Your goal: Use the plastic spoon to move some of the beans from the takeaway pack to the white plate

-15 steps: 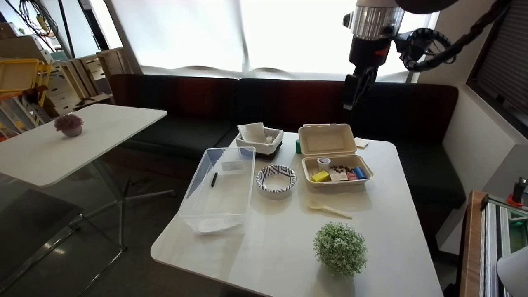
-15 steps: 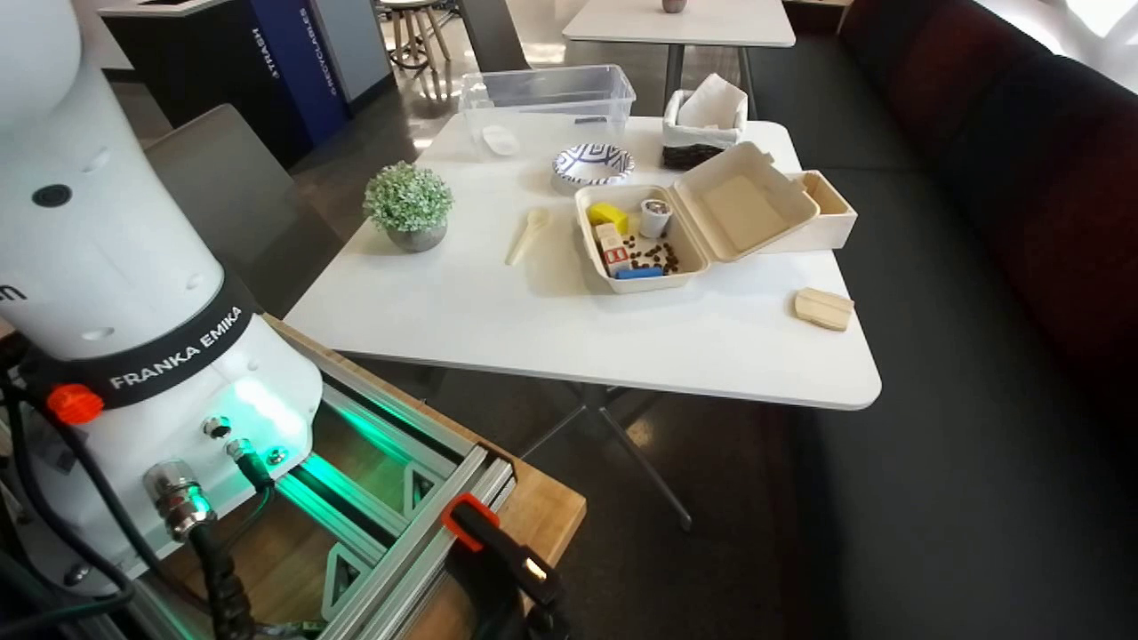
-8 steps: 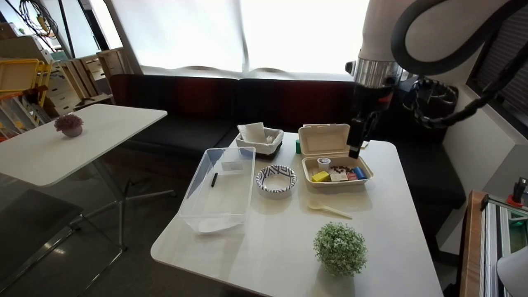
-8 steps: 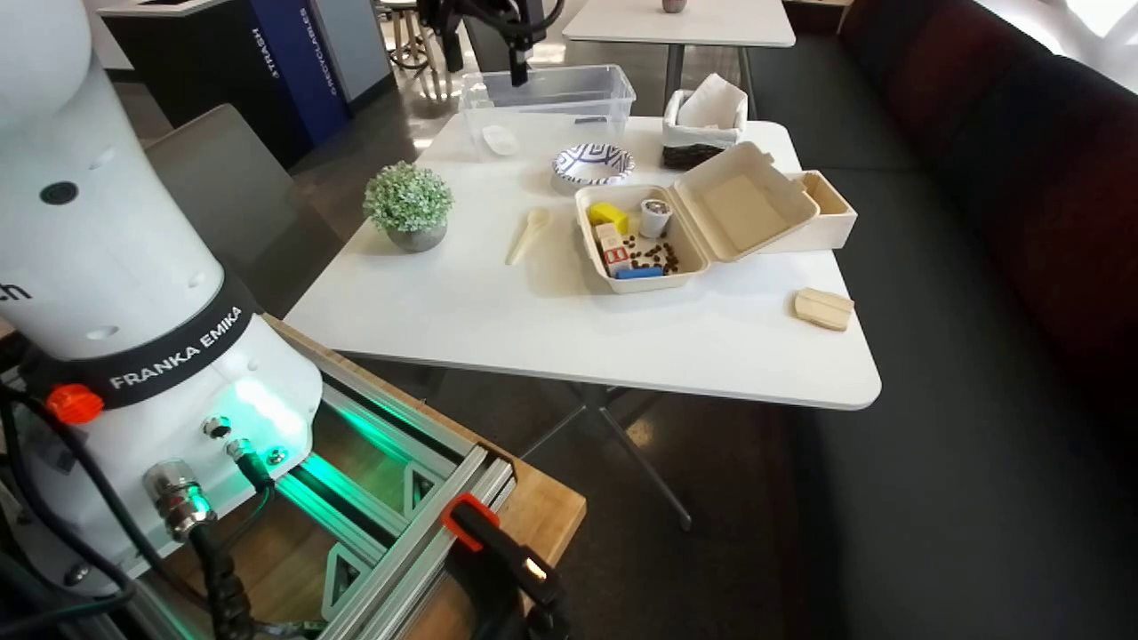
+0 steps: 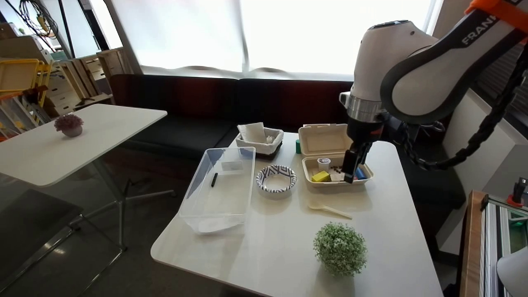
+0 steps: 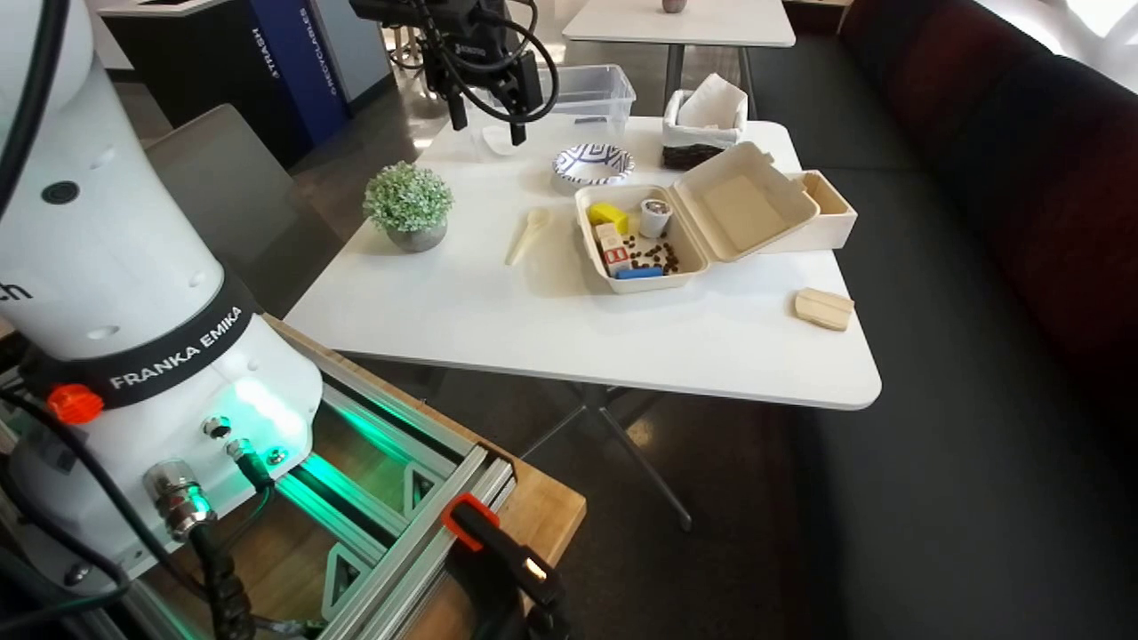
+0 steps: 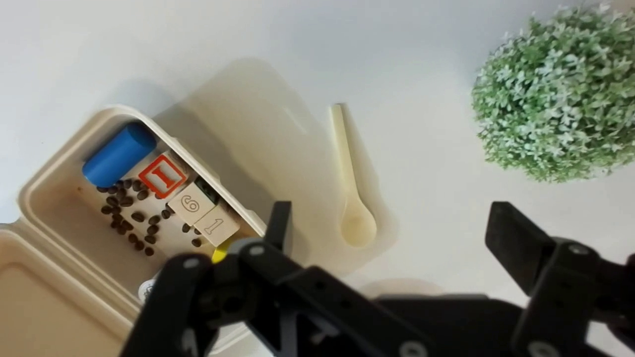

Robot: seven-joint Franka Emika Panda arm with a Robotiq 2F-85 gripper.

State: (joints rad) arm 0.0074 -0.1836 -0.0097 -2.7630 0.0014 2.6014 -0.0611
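The pale cream takeaway pack (image 5: 326, 139) lies open on the table, also in an exterior view (image 6: 745, 215) and the wrist view (image 7: 64, 213). Dark beans (image 7: 139, 216) lie loose inside it (image 6: 660, 256) with blocks, a blue cylinder and a small cup. The cream plastic spoon (image 7: 350, 183) lies on the table beside the pack, in both exterior views (image 5: 330, 209) (image 6: 528, 236). A white bowl with dark blue pattern (image 5: 275, 189) stands left of the pack; no plain white plate shows clearly. My gripper (image 7: 390, 220) is open and empty, above the table, also in both exterior views (image 5: 350, 175) (image 6: 488, 127).
A green potted plant (image 5: 340, 249) stands near the spoon. A clear plastic bin (image 5: 222, 181) holds a black marker. A lined basket (image 5: 264, 142) stands at the back. A wooden box (image 6: 827, 213) and a wooden piece (image 6: 823, 308) lie beyond the pack.
My gripper has come down from high up toward the table and has entered an exterior view where it was out of sight. The objects on the table have not moved.
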